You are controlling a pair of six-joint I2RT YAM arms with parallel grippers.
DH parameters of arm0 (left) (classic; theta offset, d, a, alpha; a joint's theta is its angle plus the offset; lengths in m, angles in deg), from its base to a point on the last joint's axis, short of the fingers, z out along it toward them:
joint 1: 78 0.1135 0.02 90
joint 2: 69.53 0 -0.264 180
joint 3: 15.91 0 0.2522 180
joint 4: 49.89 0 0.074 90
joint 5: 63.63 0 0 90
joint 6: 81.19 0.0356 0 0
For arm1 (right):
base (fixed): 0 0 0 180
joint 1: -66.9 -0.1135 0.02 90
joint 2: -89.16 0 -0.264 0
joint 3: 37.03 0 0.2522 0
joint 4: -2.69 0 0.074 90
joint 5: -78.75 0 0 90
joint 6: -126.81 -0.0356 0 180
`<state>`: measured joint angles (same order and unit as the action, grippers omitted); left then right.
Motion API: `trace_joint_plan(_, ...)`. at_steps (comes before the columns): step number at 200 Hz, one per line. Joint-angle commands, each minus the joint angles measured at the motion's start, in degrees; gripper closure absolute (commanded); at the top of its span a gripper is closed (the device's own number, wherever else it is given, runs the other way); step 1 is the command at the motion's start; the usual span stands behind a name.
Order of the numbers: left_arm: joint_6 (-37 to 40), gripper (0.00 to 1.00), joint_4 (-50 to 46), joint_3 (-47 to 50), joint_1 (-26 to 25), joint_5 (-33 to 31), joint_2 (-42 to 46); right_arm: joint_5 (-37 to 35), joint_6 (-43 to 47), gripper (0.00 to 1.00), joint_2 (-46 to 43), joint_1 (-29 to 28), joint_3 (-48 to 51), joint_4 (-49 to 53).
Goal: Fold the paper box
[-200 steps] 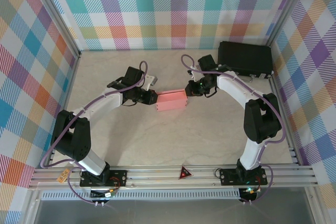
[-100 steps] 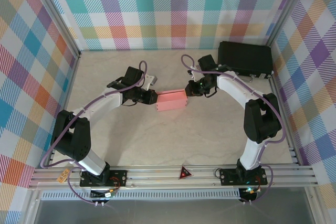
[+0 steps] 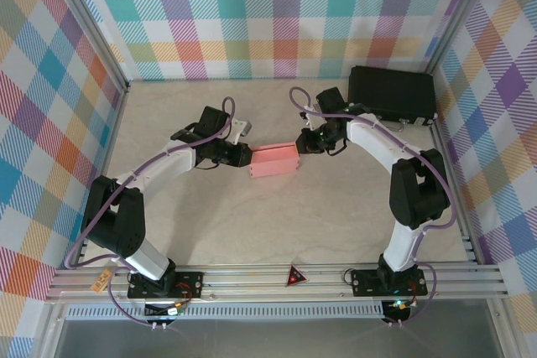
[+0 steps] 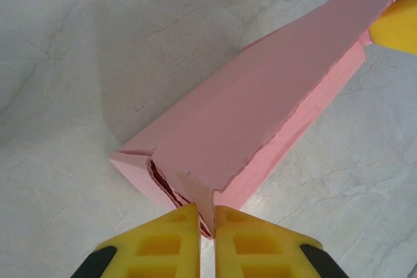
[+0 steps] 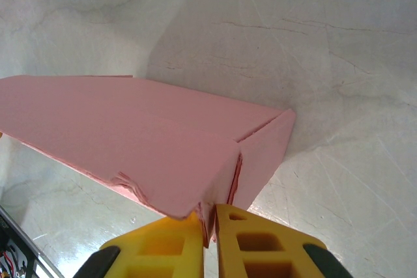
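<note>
The left gripper [image 4: 207,229] is pinched tight on one end of the salmon-pink paper box [image 3: 275,159], the right gripper [image 5: 208,226] clamped on the other end — the box spans between them, midway between the table's [image 3: 252,232] side edges, well apart from the black case [image 3: 392,94] in the far right corner.

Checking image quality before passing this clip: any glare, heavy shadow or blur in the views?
Top external: even light, sharp, no glare. Left wrist: paper box throws a broad soft shadow on the table at upper left; no blur. Right wrist: similar shadow above the box, bright sheen on the table at lower left.
</note>
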<state>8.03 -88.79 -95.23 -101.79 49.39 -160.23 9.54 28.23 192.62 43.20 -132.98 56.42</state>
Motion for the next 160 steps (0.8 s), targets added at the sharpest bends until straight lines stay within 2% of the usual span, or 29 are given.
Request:
trace_joint_plan(1,0.6,0.91,-0.5,-2.0,0.4,-0.1,-0.6,1.3,-0.4,0.87,0.8,-0.5,-1.2,0.5)
trace_joint_plan(78,2.2,0.93,-4.1,-1.7,0.3,-1.1,-1.6,1.2,-0.4,0.88,0.3,-0.5,0.9,0.8)
trace_joint_plan(160,5.9,0.89,-5.9,-0.8,-1.3,-1.4,-0.9,1.3,-0.1,0.85,-2.0,-0.5,3.4,0.3)
